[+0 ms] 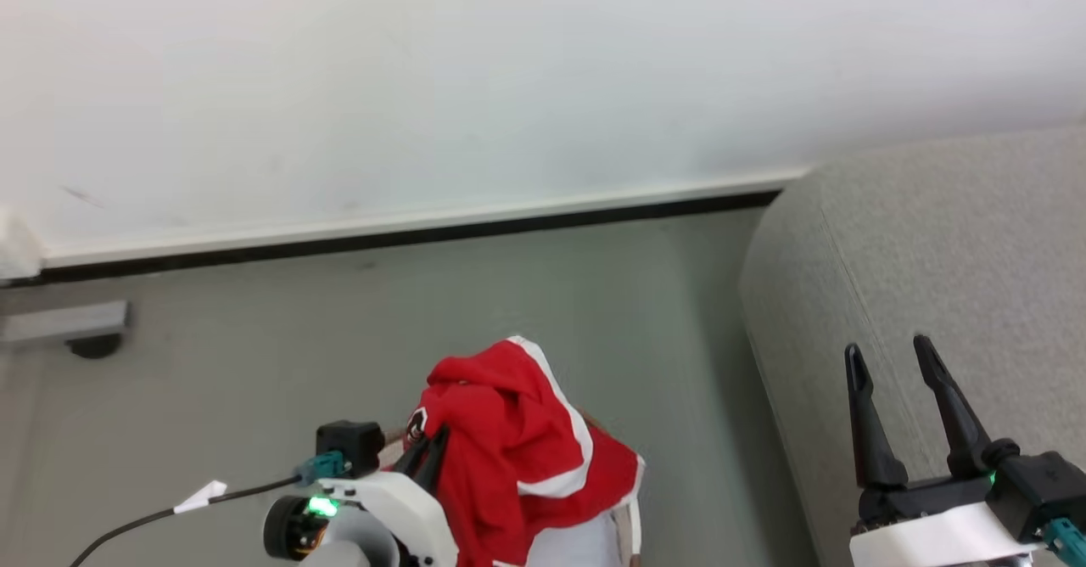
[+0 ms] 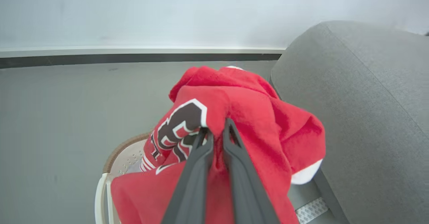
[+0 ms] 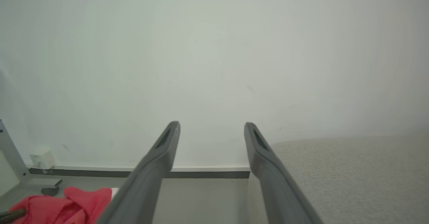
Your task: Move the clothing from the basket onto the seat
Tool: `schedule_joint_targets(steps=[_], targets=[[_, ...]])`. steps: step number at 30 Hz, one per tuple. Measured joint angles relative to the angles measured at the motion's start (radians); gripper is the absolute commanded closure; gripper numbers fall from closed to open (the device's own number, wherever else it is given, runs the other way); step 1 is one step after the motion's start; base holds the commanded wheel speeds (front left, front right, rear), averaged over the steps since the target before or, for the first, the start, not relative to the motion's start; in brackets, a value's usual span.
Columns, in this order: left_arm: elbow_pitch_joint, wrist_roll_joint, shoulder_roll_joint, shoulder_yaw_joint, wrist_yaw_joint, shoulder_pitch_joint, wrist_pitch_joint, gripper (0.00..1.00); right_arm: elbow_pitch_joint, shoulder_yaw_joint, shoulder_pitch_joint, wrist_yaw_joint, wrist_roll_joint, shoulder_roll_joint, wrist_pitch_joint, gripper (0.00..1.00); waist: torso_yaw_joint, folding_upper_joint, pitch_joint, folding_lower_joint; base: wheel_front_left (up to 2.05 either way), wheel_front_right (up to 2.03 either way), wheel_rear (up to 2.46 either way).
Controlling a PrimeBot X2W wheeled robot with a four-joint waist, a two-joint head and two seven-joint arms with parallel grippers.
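Observation:
My left gripper [image 2: 215, 126] is shut on a bunched fold of the red jersey [image 2: 254, 116], which hangs lifted above the basket [image 2: 115, 155]. In the head view the red jersey [image 1: 509, 448] drapes off the left gripper [image 1: 427, 448] at bottom centre, with a white garment [image 1: 577, 546] just below it. The basket's brown rim and cream perforated wall peek out under the cloth. The grey seat [image 1: 950, 253] stands to the right. Over its edge my right gripper [image 1: 891, 362] is open and holds nothing. The right wrist view catches the jersey [image 3: 63, 205] at lower left and the seat [image 3: 352, 177].
A white wall with a pale skirting board [image 1: 407, 223] runs behind the grey floor [image 1: 339, 329]. A grey metal foot with a black pad [image 1: 72, 329] sits at the far left. A black cable with a white tag [image 1: 199, 492] trails from my left wrist.

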Motion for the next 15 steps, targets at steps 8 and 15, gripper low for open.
schedule_joint_targets(steps=[8, 15], targets=[[-0.169, 0.000, 0.009, 0.002, 0.000, 0.032, 0.000, 1.00, 0.008, 0.005, 0.055, 0.000, 0.017, -0.006, 0.000, 0.00, 0.057, 0.0000, -0.082, -0.0001, 0.00, 0.00, 0.00], [-0.328, 0.072, 0.018, 0.022, 0.001, 0.026, 0.000, 1.00, 0.013, 0.021, 0.065, 0.000, 0.030, -0.006, 0.000, 0.00, 0.093, 0.0000, -0.109, 0.0000, 0.00, 0.00, 0.00]])
